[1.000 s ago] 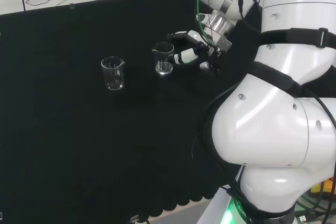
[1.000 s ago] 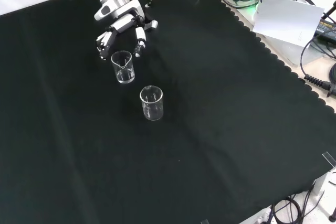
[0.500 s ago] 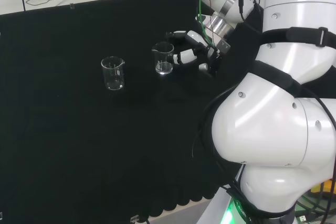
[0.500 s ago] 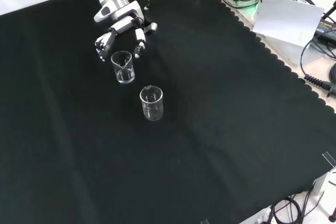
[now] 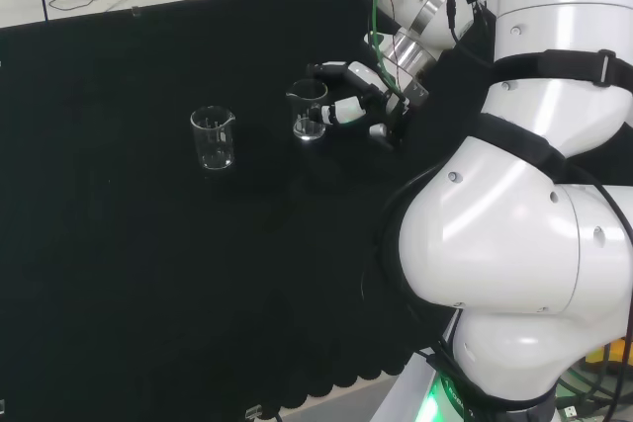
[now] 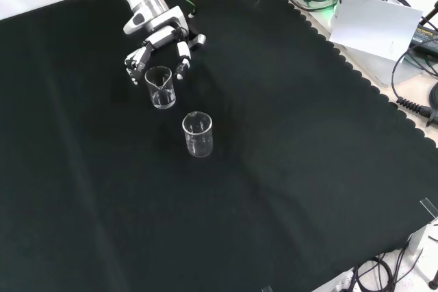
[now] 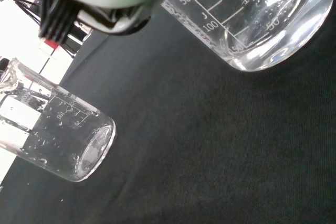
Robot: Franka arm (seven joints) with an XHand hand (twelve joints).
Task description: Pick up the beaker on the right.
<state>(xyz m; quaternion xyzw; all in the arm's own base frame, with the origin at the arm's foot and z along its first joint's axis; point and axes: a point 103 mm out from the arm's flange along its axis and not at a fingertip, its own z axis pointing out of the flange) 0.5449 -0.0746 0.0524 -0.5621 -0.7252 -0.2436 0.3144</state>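
Here, two clear beakers stood upright on the black cloth (image 5: 119,274), well apart from each other. In the head view the right beaker (image 5: 309,111) stood just beside the hand (image 5: 358,96), and the left beaker (image 5: 213,138) stood alone farther to the left. In the front view the same pair ran one behind the other: the near beaker (image 6: 198,135) was lower in the view, the far one (image 6: 160,87) sat directly below the hand (image 6: 159,35). The fingers (image 6: 182,56) were spread and slightly bent, reaching down on either side of the far beaker's rim; whether they touched the glass could not be told. Nothing was gripped. The beaker rested on the cloth. In the wrist view both beakers (image 7: 262,24) (image 7: 52,135) showed printed scale marks.
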